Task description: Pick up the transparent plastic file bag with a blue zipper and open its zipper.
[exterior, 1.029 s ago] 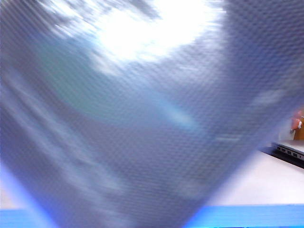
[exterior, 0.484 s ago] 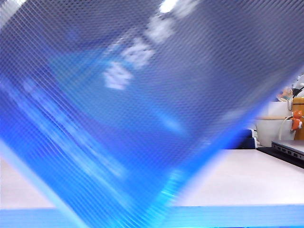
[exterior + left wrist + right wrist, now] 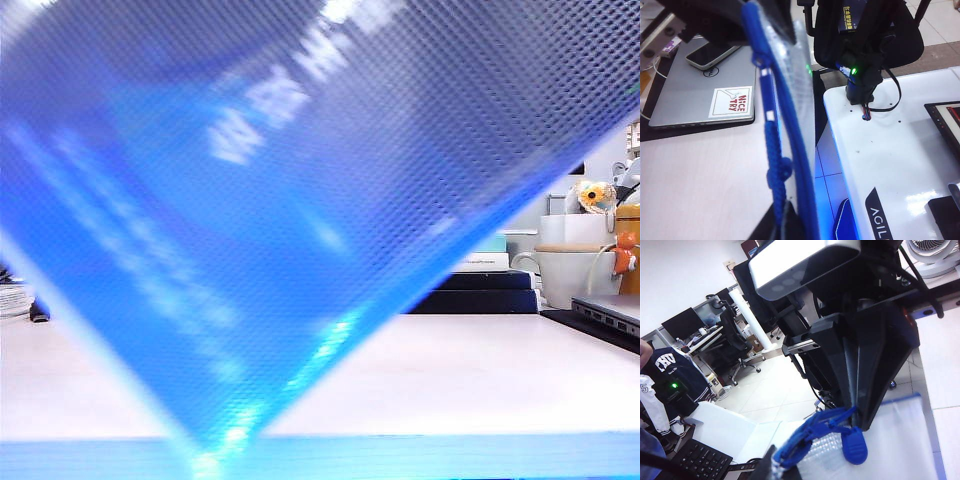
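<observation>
Both grippers are closed on the raised file bag, which hangs in the air close to the exterior camera and fills most of that view, one corner dipping toward six o'clock over the white table. In the right wrist view the left gripper has its black jaws pinched onto the pouch's top edge, right where the bunched blue zipper and its rounded pull tab hang; whether the tab itself is caught between the jaws I cannot tell. In the left wrist view the right gripper at twelve o'clock clamps the bag's edge, with the blue strip and a knotted blue cord trailing down toward six o'clock. The chief risk, as I judge it, is that thin slick plastic slips from one pinch when the two arms pull apart, leaving the pouch swinging from a single corner. A second risk is that the left jaws hold only fabric beside the slider, so a pull stretches the edge rather than running the zipper. Least, the loose cord could snag.
</observation>
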